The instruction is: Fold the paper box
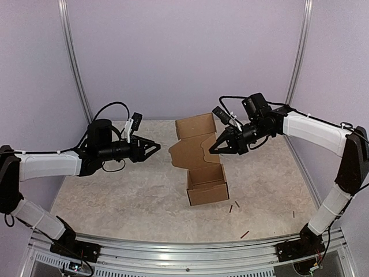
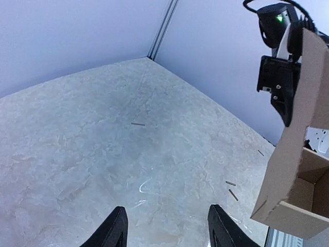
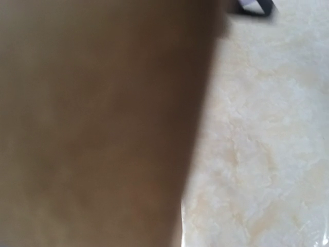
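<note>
The paper box (image 1: 206, 184) is brown cardboard and stands half folded at the table's middle, its tray open upward. Its lid panel (image 1: 195, 126) and a side flap rise behind the tray. My right gripper (image 1: 213, 149) comes in from the right and is shut on the flap's edge. In the right wrist view the blurred cardboard (image 3: 92, 123) fills the left side and hides the fingers. My left gripper (image 1: 157, 147) hovers left of the box, apart from it. It is open with nothing between its fingertips (image 2: 117, 216). The box (image 2: 288, 180) shows at the right edge of the left wrist view.
Small dark sticks lie on the marbled tabletop near the box (image 1: 233, 206), towards the front (image 1: 244, 234) and further off (image 2: 138, 124). Purple walls with metal posts (image 1: 75, 63) close the back and sides. A metal rail (image 1: 184, 251) runs along the near edge.
</note>
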